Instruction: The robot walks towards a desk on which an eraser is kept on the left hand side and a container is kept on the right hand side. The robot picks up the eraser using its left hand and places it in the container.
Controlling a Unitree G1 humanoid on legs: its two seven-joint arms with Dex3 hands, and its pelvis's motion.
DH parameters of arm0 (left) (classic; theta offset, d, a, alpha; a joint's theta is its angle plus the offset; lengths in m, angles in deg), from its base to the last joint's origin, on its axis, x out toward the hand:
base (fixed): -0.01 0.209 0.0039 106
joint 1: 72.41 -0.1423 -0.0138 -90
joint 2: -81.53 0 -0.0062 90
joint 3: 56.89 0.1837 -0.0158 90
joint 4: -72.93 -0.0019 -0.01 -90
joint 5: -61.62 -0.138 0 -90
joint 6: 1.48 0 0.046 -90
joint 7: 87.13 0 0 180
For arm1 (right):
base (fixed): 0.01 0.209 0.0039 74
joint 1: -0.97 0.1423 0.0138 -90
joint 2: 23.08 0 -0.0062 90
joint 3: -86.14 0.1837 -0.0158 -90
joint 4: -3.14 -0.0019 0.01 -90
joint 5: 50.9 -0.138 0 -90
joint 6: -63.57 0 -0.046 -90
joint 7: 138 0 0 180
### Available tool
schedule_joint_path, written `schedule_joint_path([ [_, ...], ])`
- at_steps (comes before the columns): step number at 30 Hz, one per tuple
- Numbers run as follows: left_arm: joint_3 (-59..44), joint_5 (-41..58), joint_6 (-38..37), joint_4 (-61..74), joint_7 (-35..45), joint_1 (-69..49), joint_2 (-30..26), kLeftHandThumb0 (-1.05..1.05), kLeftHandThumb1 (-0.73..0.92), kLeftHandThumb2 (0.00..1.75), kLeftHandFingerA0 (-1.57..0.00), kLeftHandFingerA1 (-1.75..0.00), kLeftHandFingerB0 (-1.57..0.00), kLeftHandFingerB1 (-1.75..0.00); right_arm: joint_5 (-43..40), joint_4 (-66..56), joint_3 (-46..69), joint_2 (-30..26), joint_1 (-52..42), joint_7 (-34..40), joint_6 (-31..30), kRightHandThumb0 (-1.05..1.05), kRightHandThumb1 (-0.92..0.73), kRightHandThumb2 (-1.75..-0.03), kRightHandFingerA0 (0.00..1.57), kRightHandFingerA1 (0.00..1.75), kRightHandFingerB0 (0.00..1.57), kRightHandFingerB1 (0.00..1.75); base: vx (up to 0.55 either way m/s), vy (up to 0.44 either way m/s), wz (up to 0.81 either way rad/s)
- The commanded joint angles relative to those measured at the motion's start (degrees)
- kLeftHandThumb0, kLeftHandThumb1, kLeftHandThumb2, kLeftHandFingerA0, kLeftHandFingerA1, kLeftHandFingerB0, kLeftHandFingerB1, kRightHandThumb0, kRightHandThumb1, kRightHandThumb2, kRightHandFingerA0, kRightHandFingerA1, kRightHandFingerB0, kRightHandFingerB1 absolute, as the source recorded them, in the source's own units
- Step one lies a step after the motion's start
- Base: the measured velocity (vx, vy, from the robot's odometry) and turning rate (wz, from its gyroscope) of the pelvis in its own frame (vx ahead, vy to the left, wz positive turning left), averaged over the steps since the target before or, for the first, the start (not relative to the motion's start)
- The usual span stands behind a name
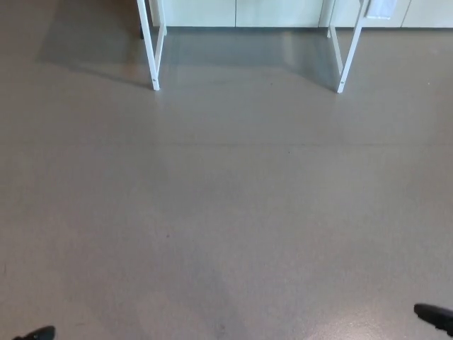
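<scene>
In the head view, smooth grey-brown floor [226,198] with a dull sheen fills nearly the whole frame. Two thin white desk legs [153,49] slant down at the upper edge, pale panels behind them. A black tip of the left hand [37,333] shows at bottom left, the right hand [434,316] at bottom right; I cannot tell their fingers' state. Eraser and container lie out of frame

Grey floor [226,212] — white legs [152,49] (far end).
</scene>
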Motion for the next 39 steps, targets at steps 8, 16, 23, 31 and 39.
schedule_joint_path([
  [8, -4.7, 9.6, -1.8, 4.3, 8.8, -3.5, 1.0, -0.18, 0.57, 0.57, -0.47, -0.48, -0.44, -0.38, -8.6, -5.9, 3.2, 0.8, -4.1, -7.8, 0.2, -0.28, -0.47, -0.54, 0.54, 0.60, 0.38, 0.49, 0.00, 0.000, 0.00],
  [16, -4.8, 9.5, -1.9, 3.9, 8.9, -4.1, 1.1, -0.18, 0.59, 0.57, -0.49, -0.48, -0.45, -0.38, -8.4, -5.5, 2.7, 0.6, -4.5, -8.2, 0.3, -0.25, -0.47, -0.54, 0.57, 0.61, 0.39, 0.49, 0.00, 0.000, 0.00],
  [23, -4.6, 9.6, -2.2, 3.5, 9.5, -4.2, 1.0, -0.17, 0.61, 0.58, -0.48, -0.47, -0.45, -0.38, -7.8, -5.2, 2.4, 0.4, -5.0, -8.1, 1.2, -0.25, -0.46, -0.54, 0.61, 0.62, 0.42, 0.49, 0.00, 0.000, 0.00],
  [31, -4.5, 9.1, -2.5, 3.7, 9.3, -5.3, 1.0, -0.16, 0.59, 0.57, -0.49, -0.47, -0.45, -0.38, -7.5, -4.1, 2.1, 0.6, -5.5, -8.5, 2.5, -0.28, -0.44, -0.53, 0.64, 0.63, 0.47, 0.50, 0.00, 0.000, 0.00],
  [39, -4.3, 8.9, -3.0, 3.2, 9.8, -5.7, 0.9, -0.16, 0.58, 0.57, -0.49, -0.46, -0.45, -0.38, -6.4, -3.7, 1.7, 0.3, -5.9, -8.1, 3.3, -0.28, -0.45, -0.53, 0.67, 0.63, 0.47, 0.50, 0.00, 0.000, 0.00],
])
